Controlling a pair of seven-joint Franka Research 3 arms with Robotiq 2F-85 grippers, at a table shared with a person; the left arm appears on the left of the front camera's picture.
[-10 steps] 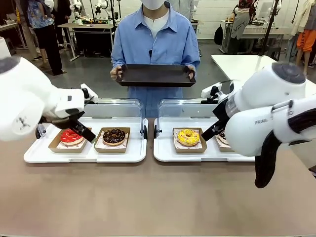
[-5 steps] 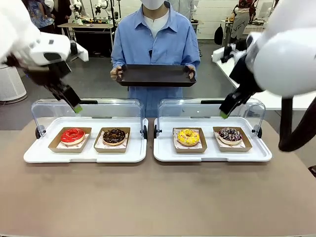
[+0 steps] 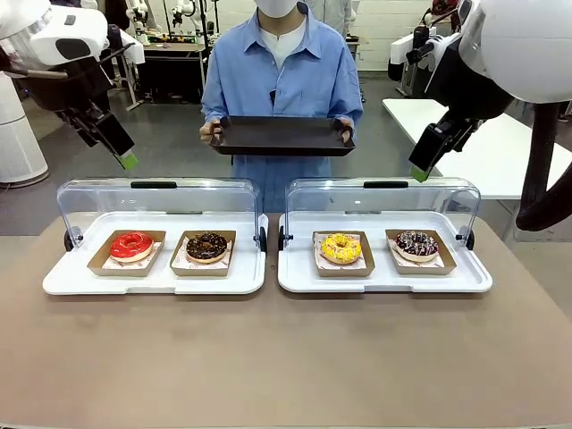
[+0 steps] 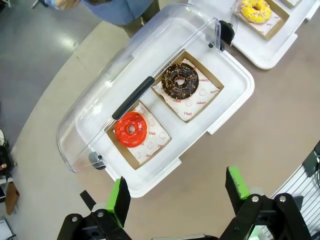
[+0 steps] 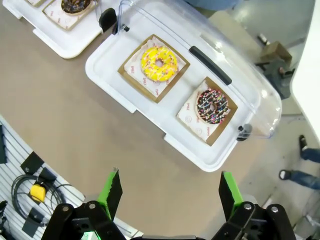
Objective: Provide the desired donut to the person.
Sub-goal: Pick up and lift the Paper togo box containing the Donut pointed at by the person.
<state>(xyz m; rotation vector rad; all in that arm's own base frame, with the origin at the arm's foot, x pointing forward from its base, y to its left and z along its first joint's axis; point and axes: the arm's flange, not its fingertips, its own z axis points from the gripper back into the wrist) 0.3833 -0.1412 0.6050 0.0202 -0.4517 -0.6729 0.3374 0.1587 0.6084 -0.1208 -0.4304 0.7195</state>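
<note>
above the desk (image 3: 286, 357), both arms hang high with fingers pointing down, the left pincer (image 3: 128, 161) over the left white tray (image 3: 63, 281) and the right pincer (image 3: 418, 172) over the right white tray (image 3: 474, 279). each pincer is spread wide and carries nothing; the wrist views show the green pads well apart.

four donuts lie in card sleeves. a red donut (image 3: 131, 244) and a chocolate donut (image 3: 206, 246) are on the left tray; a yellow donut (image 3: 340, 248) and a sprinkled donut (image 3: 416, 243) are on the right. the person (image 3: 281, 71) stands at the far side with both hands (image 3: 209, 132) on a black tray (image 3: 281, 136), held above and behind the clear lids (image 3: 89, 197).

the first risk is choosing wrongly, because the hands point at nothing, so the wanted donut cannot be told. closing on the icing would likely crush or smear it. gripping a sleeve edge looks safer, though thin card may bend and tip its donut. a low carry toward the person could clip a raised lid and knock it down or shove the tray.

the lids stand like a wall along each tray's far edge, so a handover must pass over them. the sleeves on each tray sit just beside one another, leaving little finger room between them, with more bare tray on the outer sides. the near half of the desk lies bare, giving room to come down from the robot's side.
</note>
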